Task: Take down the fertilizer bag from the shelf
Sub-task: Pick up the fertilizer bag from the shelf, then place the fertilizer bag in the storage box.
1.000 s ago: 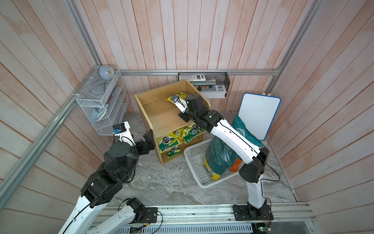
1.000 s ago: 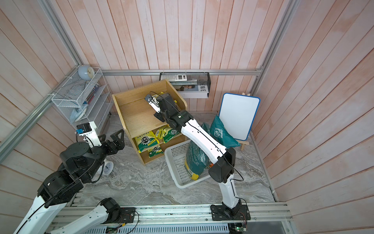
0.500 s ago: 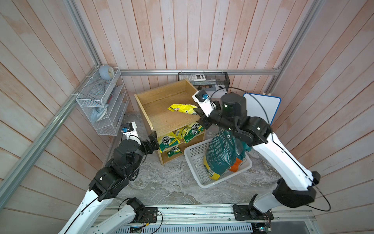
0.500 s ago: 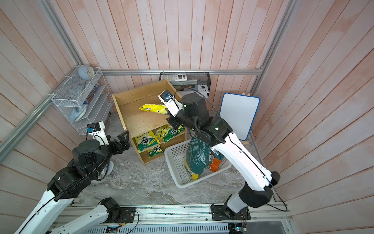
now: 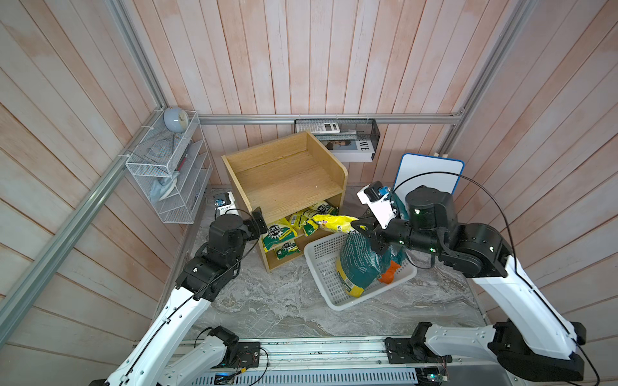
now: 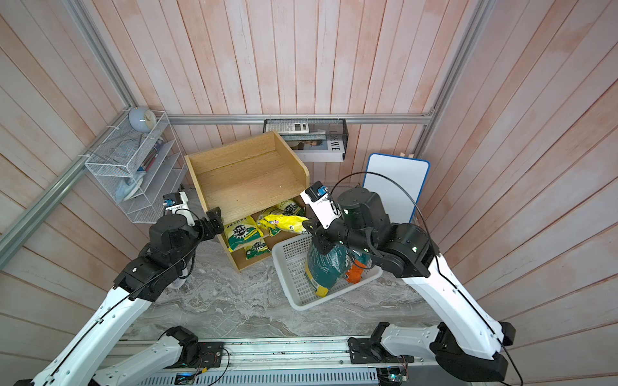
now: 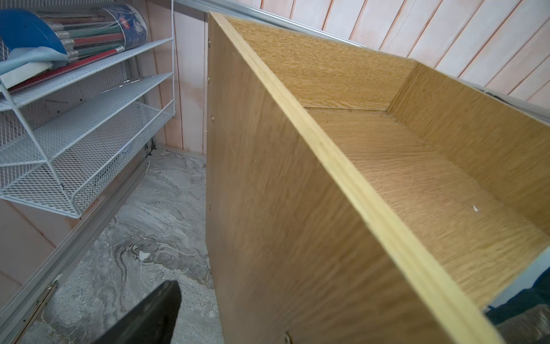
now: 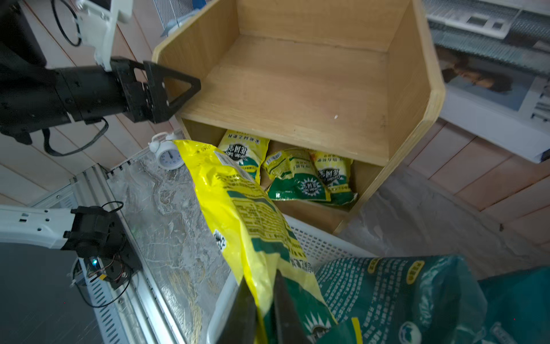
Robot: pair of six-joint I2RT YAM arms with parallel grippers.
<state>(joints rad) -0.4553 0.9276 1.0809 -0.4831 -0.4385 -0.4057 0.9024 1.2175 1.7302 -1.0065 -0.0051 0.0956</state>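
Dangling clear of the light-wood three-tier shelf [image 5: 287, 180], the glossy yellow fertilizer bag [image 5: 332, 222] hangs by one edge pinched in the right claw [image 8: 260, 286], over the white perforated basket's [image 5: 321, 264] far rim; slick film could slip.

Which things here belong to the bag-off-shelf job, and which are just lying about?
Job: yellow fertilizer bag, right pincer gripping it, wooden shelf, white basket (likely drop spot).
Lying about: teal sack, green bags on lower tier, wire rack, whiteboard, alarm clock.
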